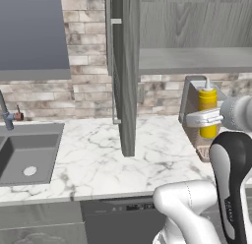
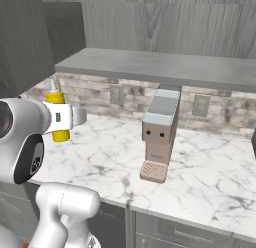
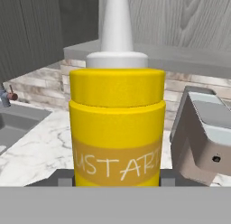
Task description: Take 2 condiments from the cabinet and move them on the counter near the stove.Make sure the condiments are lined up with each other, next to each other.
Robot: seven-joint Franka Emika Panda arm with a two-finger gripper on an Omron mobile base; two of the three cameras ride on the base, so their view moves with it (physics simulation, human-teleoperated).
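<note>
My gripper (image 1: 205,118) is shut on the yellow squeeze bottle (image 1: 207,99), holding it upright in the air above the white marble counter (image 1: 98,154), in front of the coffee machine. In the right base view the gripper (image 2: 65,117) clamps the bottle (image 2: 60,135) around its middle. Close up in the hand view, the yellow bottle (image 3: 116,110) shows its white nozzle and a mustard label. Above, the grey wall cabinet (image 1: 192,60) stands with its door (image 1: 125,66) swung out. The red bottle and the stove are out of view.
A tan and grey coffee machine (image 2: 159,134) stands on the counter (image 2: 210,167) against the brick wall. A sink (image 1: 24,154) with a faucet (image 1: 6,112) lies at the left. The open cabinet door hangs over the counter's middle.
</note>
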